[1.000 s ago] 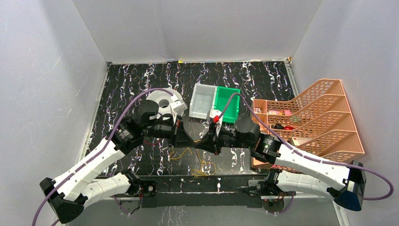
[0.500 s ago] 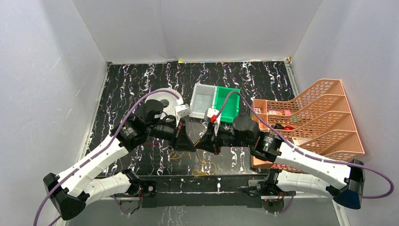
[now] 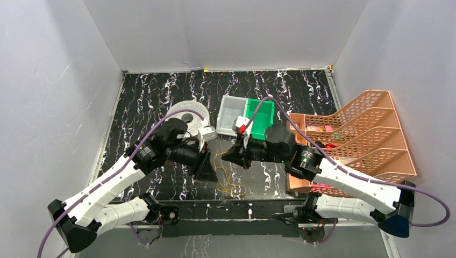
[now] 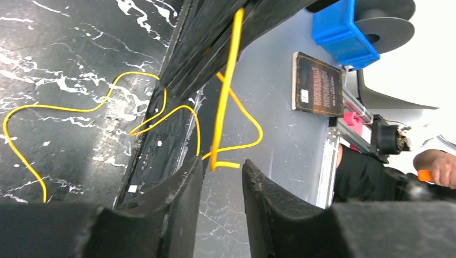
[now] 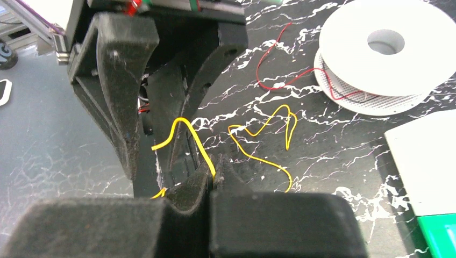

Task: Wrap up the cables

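The yellow cable (image 3: 231, 181) lies in loose loops on the black marbled table between the two grippers. My right gripper (image 5: 215, 176) is shut on one strand of the cable (image 5: 196, 144) and holds its end up. My left gripper (image 4: 222, 171) is open, and the cable's bent end (image 4: 226, 97) hangs just beyond its fingertips without touching them. In the top view the left gripper (image 3: 208, 167) faces the right gripper (image 3: 228, 156) closely. A red cable (image 5: 274, 59) runs from the white spool (image 5: 384, 54), which also shows behind the left arm in the top view (image 3: 185, 110).
A clear bin (image 3: 232, 114) and a green bin (image 3: 259, 115) stand at the back centre. An orange mesh file rack (image 3: 355, 134) fills the right side. White walls close in the table on three sides.
The left arm pulled back toward the front, uncovering the spool. The right gripper rose and shifted back with the yellow cable. The grippers, which met earlier, now stand slightly apart.
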Controlling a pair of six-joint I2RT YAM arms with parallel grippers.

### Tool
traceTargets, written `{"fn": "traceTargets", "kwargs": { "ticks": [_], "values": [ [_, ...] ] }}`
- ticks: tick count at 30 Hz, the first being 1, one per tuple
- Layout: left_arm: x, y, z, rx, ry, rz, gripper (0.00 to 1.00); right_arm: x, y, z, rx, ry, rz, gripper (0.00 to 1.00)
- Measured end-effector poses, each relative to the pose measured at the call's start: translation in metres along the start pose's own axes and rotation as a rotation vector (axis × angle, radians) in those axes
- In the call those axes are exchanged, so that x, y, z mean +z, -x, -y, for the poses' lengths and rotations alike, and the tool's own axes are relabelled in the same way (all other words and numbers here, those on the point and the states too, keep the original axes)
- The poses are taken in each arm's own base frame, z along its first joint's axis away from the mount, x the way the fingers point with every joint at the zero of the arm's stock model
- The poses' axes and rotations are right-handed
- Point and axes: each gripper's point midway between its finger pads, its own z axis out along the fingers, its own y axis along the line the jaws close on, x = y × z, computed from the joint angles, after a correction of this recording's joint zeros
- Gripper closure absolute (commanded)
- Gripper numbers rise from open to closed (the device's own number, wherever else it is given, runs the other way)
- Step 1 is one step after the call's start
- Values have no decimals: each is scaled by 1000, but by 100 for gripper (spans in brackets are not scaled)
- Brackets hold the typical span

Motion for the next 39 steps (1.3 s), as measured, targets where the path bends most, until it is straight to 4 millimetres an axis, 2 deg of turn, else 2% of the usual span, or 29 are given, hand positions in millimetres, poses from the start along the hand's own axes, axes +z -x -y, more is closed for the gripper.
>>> {"fn": "traceTargets", "kwargs": {
  "ticks": [4, 12, 16, 20, 27, 34, 37, 39],
  "values": [
    [-8, 5, -2, 19, 57, 30, 48, -3, 2, 3, -17, -17, 0, 100],
    [-32, 36, 4, 104, 167, 142, 35, -10, -11, 6, -40, -37, -70, 100],
    [-33, 43, 9, 120, 154, 164, 34, -11, -16, 1, -42, -2, -91, 100],
    [-26, 46, 14, 114, 94, 160, 34, -11, -16, -9, -40, 54, -92, 100],
    [-4, 39, 13, 51, -14, 94, 51, -8, -16, -17, -36, 106, -101, 100],
    [-1, 38, 19, 36, -64, 82, 99, -5, -19, -18, -31, 117, -116, 100],
    [0, 38, 20, 36, -72, 83, 100, -5, -20, -18, -30, 116, -117, 100],
    [0, 38, 20, 36, -72, 84, 100, -5, -20, -18, -30, 116, -117, 86]
  ]
}}
